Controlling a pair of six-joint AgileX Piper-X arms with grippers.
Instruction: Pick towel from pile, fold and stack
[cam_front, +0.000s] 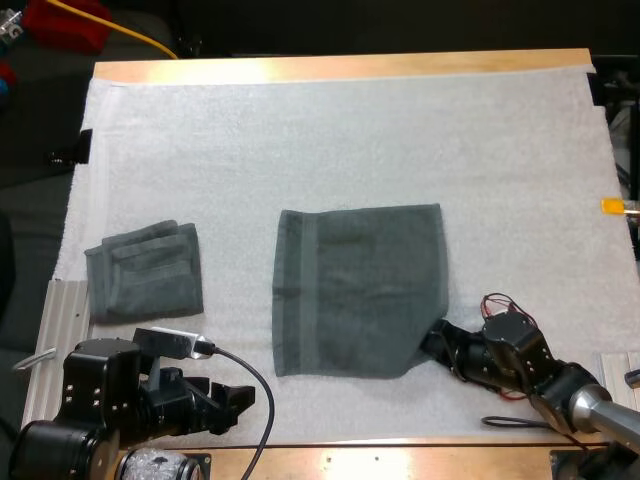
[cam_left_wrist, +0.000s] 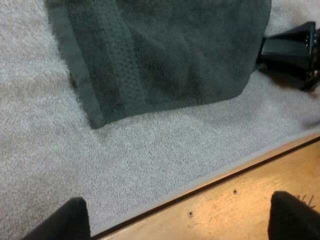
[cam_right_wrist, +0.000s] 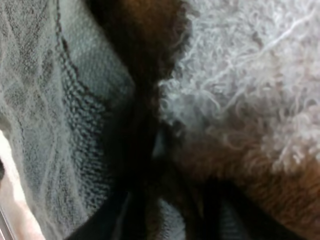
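On the mat (cam_front: 350, 130), the folded towel (cam_front: 146, 272) lies left of the spread towel (cam_front: 358, 290), well apart.

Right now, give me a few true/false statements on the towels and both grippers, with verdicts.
1. The folded dark grey-green towel lies on the white mat, left of the spread dark grey-green towel. True.
2. The two towels overlap. False: they lie apart, with bare mat between them.
3. The left gripper has its fingers open, clear of both towels. True.
4. The right gripper is at the spread towel's far left corner. False: it is at the near right corner.
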